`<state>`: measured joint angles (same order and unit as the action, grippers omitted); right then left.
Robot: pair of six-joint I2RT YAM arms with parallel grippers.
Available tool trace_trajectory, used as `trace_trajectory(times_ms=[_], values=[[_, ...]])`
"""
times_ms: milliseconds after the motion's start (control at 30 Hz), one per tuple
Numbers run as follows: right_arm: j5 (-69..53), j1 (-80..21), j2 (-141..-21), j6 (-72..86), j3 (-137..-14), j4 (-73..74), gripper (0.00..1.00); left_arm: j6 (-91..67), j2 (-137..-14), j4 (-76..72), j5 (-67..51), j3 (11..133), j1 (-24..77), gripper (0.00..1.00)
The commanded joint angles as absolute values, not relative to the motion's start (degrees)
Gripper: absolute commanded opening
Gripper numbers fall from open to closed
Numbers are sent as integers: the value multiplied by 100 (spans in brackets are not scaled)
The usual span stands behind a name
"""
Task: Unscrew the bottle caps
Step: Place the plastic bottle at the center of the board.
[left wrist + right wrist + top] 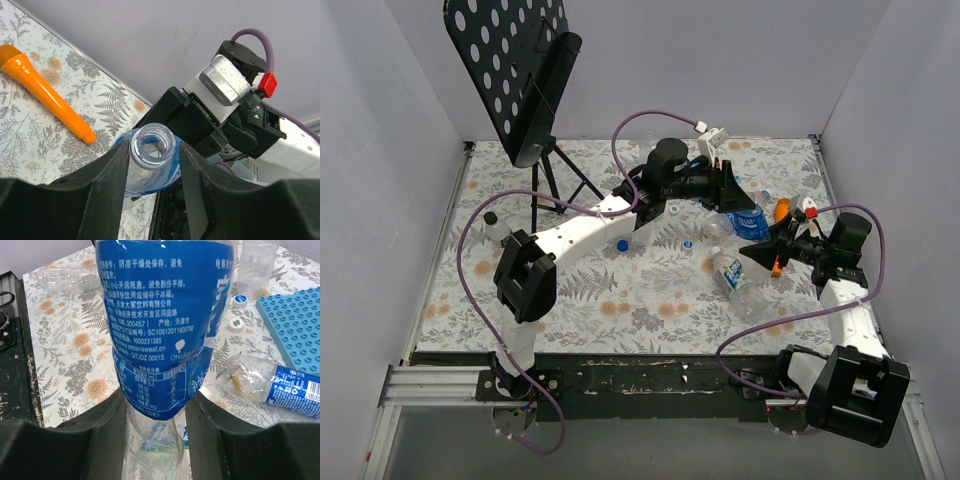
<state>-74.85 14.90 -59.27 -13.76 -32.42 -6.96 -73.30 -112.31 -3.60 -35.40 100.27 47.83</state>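
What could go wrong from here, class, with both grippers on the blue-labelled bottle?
1. The held bottle has an open neck with no cap on it; the left gripper around it may only crush thin plastic.
2. The right gripper pinches the bottle's clear part beside the label; it could buckle and slip.
3. Loose caps and a lying bottle nearby could be knocked.

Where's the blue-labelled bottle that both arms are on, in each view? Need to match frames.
Top external: blue-labelled bottle right of centre, mid-table.
Left wrist: its open neck bottom centre, between the jaws.
Right wrist: its label fills the centre, between the jaws.
Shared landmark: fern-print table cover, in all three.
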Motion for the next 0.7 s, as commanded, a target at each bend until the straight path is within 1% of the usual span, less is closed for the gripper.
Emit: trace_trajectory(times_ms=[0,267,333,433,533,567,667], values=[[-7559,1441,-5915,-1397,-3217,-879,17,-7286,-11267,-396,-3621,10388,4860,42],[-7559,1415,-5915,-1424,-3217,-861,17,-7111,-11373,-159,-3428,10511,4896,41],[-7550,1406,-5906,-1424,-3217,-853,17,-7040,-11391,-79,-3384,10555,4904,38],[-7550,1406,-5915,-1433,-3217,-844,17,-6935,-11408,-35,-3331,10608,4913,25],[-7532,1397,-5915,-1441,-3226,-844,19,-6829,-11382,167,-3314,10626,4931,3],[-7524,1397,-5915,-1441,-3226,-835,21,-6777,-11356,219,-3270,10609,4931,0],[-7471,1397,-5906,-1433,-3234,-782,50,-6531,-11137,360,-2998,10486,4931,0]])
